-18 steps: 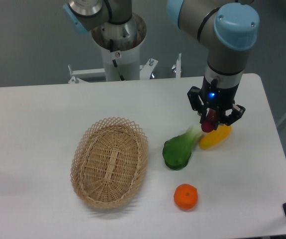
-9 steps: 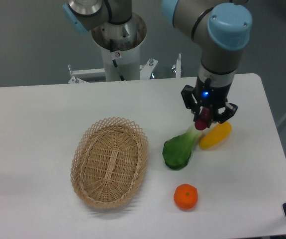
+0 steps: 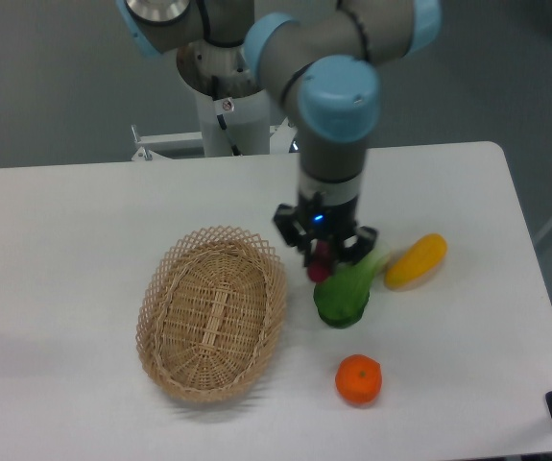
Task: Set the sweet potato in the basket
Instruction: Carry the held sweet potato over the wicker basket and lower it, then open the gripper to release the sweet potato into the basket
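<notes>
My gripper [image 3: 321,259] hangs over the table just right of the basket's rim, shut on the sweet potato [image 3: 319,265], a small magenta-purple tuber whose lower end shows between the black fingers. The basket [image 3: 212,312], an oval tan wicker one with a looped rim, lies left of centre with nothing inside it. The held tuber is above the green vegetable's upper edge, a short gap away from the basket's right rim.
A green leafy vegetable [image 3: 345,290] lies directly under and right of the gripper. A yellow squash [image 3: 416,260] rests further right. An orange fruit [image 3: 358,378] sits near the front. The arm's base column [image 3: 229,86] stands at the table's back.
The arm has swung left with the sweet potato, from above the yellow squash to beside the basket's right rim. The squash now lies fully uncovered.
</notes>
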### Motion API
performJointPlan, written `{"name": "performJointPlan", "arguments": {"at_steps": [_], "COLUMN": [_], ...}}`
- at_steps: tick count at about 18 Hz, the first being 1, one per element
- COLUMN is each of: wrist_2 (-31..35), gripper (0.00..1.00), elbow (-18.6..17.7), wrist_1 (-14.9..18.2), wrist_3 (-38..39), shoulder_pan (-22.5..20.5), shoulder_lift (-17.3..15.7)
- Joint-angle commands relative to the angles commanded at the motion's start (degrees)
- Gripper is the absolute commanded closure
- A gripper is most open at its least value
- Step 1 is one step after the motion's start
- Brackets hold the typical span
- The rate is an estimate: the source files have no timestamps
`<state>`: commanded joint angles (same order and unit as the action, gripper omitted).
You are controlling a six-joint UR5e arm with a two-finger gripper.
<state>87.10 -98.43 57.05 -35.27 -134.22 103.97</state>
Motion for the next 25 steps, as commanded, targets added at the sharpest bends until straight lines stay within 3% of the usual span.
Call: {"name": "performJointPlan", "arguments": {"at_steps": [6, 10, 19, 22, 25], "wrist_2": [1.0, 5.1, 6.7, 6.9, 7.2], "gripper": [0.76, 0.76, 0.74, 0.73, 0.53], "elbow": [-0.4, 0.1, -0.5, -0.6, 0.0], "wrist_1": [-10.2, -11.3, -11.3, -11.6, -11.7], "wrist_3": [10.2, 9.7, -1.3, -1.4, -0.9], "shoulder_pan": [8.1, 11.3, 12.6, 12.6, 12.6], "shoulder_lift": [6.3, 10.5, 11.9, 11.9, 11.8]}}
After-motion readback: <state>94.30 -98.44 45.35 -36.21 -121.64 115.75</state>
